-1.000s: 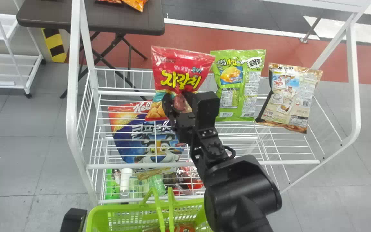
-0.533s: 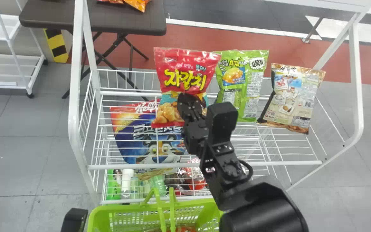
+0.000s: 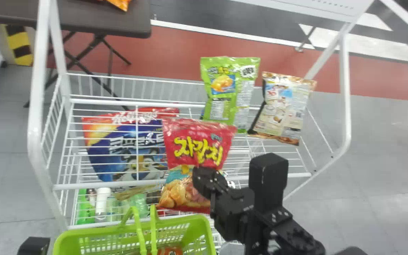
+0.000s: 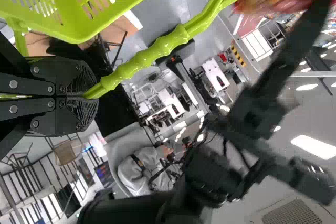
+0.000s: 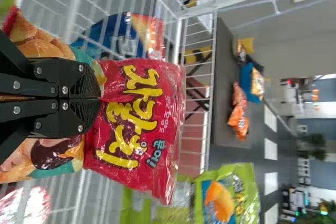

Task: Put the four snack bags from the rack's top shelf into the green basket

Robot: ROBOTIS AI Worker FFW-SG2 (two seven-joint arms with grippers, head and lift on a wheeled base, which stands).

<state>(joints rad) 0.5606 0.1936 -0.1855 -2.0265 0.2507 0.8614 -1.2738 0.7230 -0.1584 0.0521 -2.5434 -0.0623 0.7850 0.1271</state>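
Observation:
My right gripper point(image 3: 205, 175) holds the red snack bag point(image 3: 198, 143) in front of the rack point(image 3: 182, 181), just above and right of the green basket point(image 3: 204, 221). In the right wrist view the right gripper point(image 5: 97, 98) is clamped on the middle of the red bag point(image 5: 134, 124). A green bag point(image 3: 230, 92) and a brown bag point(image 3: 283, 106) stand on the top shelf. Part of my left gripper point(image 3: 34, 246) is at the bottom left; in the left wrist view the left gripper point(image 4: 86, 95) grips the basket's handle point(image 4: 152, 53). An orange-red packet point(image 3: 170, 250) lies in the basket.
Below the top shelf are a large blue cereal bag point(image 3: 126, 152) and, lower down, bottles point(image 3: 102, 202). The rack's white post point(image 3: 37, 106) rises at the left. A dark table point(image 3: 119, 21) stands behind.
The right gripper has carried the red bag off the top shelf, toward the basket. The head view has turned, so the rack appears further left.

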